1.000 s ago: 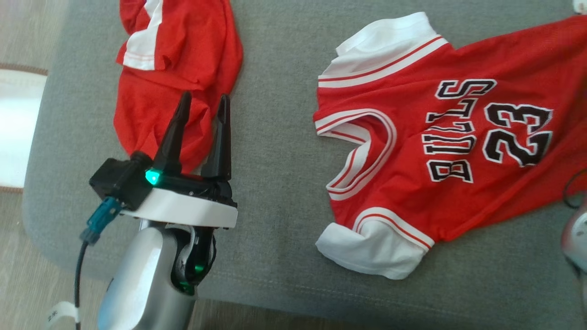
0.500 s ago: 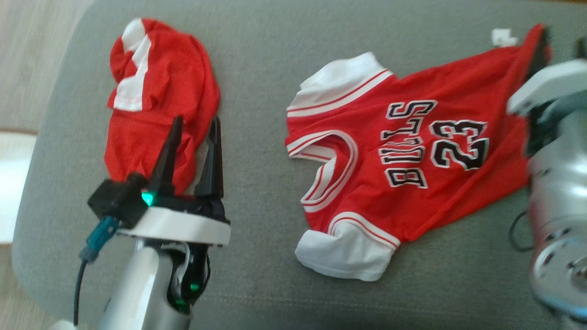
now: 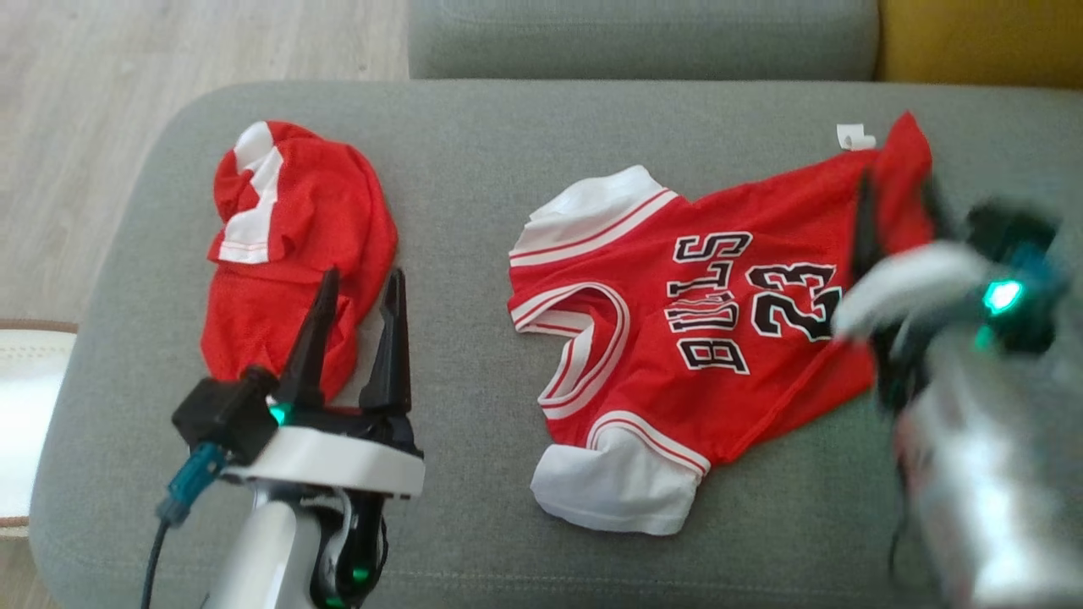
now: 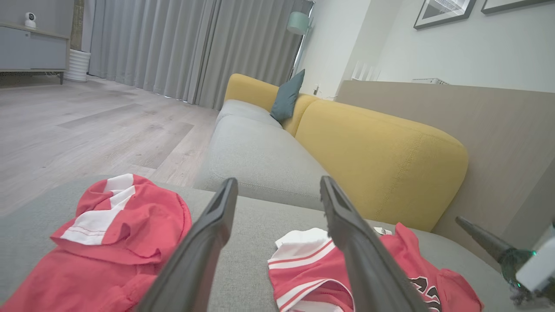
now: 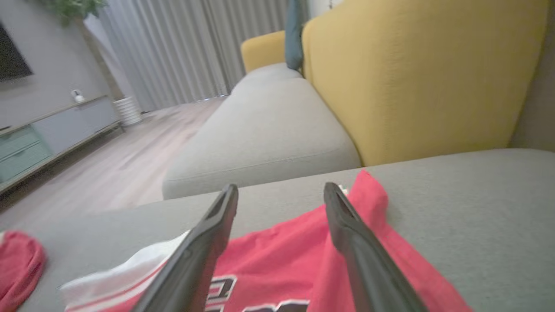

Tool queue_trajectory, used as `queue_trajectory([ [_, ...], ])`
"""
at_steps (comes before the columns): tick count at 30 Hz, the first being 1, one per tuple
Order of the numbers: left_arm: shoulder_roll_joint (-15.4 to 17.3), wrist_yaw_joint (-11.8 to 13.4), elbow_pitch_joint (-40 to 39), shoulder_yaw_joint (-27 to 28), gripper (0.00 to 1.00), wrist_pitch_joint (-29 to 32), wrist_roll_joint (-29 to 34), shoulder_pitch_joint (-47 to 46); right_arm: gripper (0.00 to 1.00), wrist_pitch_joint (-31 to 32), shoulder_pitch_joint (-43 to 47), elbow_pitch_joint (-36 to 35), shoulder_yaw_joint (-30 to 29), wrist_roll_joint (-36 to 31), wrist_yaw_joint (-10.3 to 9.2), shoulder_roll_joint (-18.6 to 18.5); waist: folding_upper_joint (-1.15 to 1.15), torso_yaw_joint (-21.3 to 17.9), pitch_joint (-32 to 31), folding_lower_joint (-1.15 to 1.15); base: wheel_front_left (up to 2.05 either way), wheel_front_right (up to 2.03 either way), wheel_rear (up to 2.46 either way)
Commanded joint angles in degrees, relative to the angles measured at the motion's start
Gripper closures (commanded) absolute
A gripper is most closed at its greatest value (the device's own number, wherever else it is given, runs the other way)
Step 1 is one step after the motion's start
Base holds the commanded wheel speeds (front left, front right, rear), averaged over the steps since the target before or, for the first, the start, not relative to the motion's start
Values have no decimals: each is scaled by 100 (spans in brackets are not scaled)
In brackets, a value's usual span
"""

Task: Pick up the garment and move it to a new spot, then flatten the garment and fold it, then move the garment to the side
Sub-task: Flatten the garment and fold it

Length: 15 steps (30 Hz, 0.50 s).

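A red jersey (image 3: 702, 338) with white sleeves and "BULLS 23" lies spread on the grey cushion (image 3: 474, 152), collar to the left. A second red and white garment (image 3: 288, 254) sits crumpled at the left. My left gripper (image 3: 362, 277) is open with nothing in it, its tips over the near edge of the crumpled garment (image 4: 117, 234). My right gripper (image 3: 897, 203), blurred, hovers open over the hem end of the jersey (image 5: 277, 260). The right wrist view shows nothing between that gripper's (image 5: 281, 188) fingers. In the left wrist view the left gripper (image 4: 278, 182) points between the two garments.
A yellow sofa back (image 4: 377, 151) and a grey seat (image 5: 264, 125) stand beyond the cushion. Wooden floor (image 3: 169, 51) lies to the left, with a pale object (image 3: 25, 406) at the cushion's left edge. A small white tag (image 3: 853, 135) lies by the jersey's hem.
The head camera has tilted, so the whole picture shifted down. My right arm has come into view at the right, over the jersey's hem. The left gripper stays by the crumpled garment.
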Motion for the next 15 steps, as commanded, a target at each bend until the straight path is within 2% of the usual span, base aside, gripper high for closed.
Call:
queue_trajectory([
  [1,37,20,-215,214,0,-29,33,-134,0,-76,229,-262,274,83,43,90,0,25,-36,0,0,0,0],
  [4,37,24,-240,212,0,-29,47,-71,0,-77,1097,-1144,819,482,43,91,0,79,-49,0,0,0,0],
  [7,37,21,-246,195,0,-29,62,-53,0,-2,1575,-1795,1021,478,43,91,0,181,-17,0,0,0,0],
  [15,37,33,-254,123,0,-29,10,-141,0,803,1836,-3125,1329,182,43,91,0,628,202,0,0,0,0],
])
